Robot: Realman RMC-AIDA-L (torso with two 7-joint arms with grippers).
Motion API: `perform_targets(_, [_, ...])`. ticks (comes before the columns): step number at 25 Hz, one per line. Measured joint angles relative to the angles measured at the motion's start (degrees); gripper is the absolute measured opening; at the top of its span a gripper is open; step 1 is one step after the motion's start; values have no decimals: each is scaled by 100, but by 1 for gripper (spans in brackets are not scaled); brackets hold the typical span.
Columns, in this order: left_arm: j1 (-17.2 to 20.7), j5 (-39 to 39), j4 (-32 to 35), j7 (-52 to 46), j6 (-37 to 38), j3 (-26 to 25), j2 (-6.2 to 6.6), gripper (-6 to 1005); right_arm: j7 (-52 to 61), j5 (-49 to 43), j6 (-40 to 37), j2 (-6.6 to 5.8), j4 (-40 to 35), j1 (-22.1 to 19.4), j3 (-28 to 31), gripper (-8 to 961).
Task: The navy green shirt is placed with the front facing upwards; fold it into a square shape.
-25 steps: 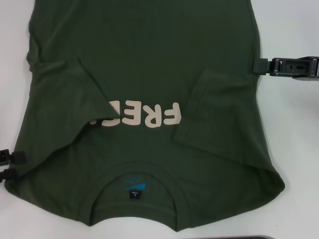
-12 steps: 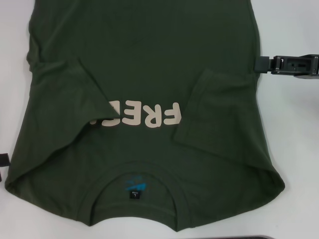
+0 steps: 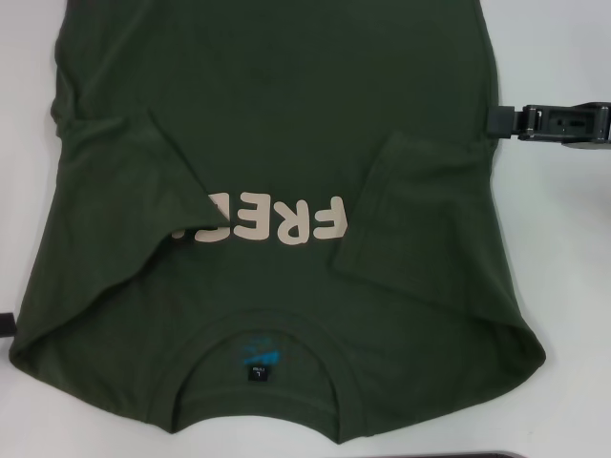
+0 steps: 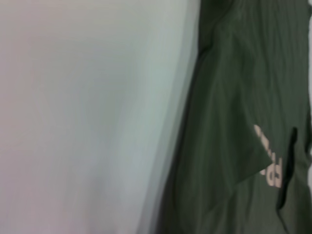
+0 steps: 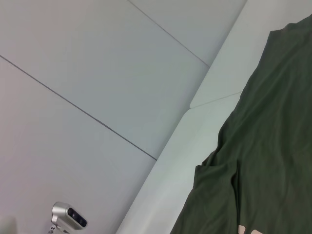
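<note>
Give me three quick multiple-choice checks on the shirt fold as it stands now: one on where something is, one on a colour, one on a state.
1. Where is the right end effector in the head view?
A. At the shirt's right side edge, by the folded sleeve
B. Over the collar
C. On the lettering

2. What colour is the lettering on the navy green shirt?
A. Blue
B. Cream
C. Red

3. How do the sleeves lie?
A. Both spread outward on the table
B. Both folded inward over the chest
C. Rolled up to the shoulders

Answers:
1. A: the dark end effector meets the shirt's right edge, beside the right sleeve.
2. B: the letters show cream against dark olive green.
3. B: the left sleeve covers the end of the lettering, and the right one lies next to it.

The left end effector barely shows at the frame's left edge.
</note>
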Motion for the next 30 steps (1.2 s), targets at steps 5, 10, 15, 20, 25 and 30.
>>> perform_targets(5, [-17, 61, -32, -6, -126, 1, -20, 735, 0, 3, 0, 0, 5, 7, 0, 790])
perform_targets(10, [-19, 65, -46, -6, -180, -2, -33, 734, 0, 3, 0, 0, 19, 8, 0, 790])
perform_targets(15, [-31, 228, -53, -47, -283, -2, -86, 734, 0, 2, 0, 0, 26, -11, 0, 790])
perform_targets(20, [-58, 284, -53, -76, -314, -3, -110, 734, 0, 4, 0, 0, 34, -19, 0, 789])
perform_targets(25, [-90, 323, -53, -85, -356, -2, -138, 734, 0, -6, 0, 4, 46, -32, 0, 789])
perform_targets(30, [-129, 355, -59, -85, -414, 4, -165, 733, 0, -17, 0, 8, 46, -42, 0, 789])
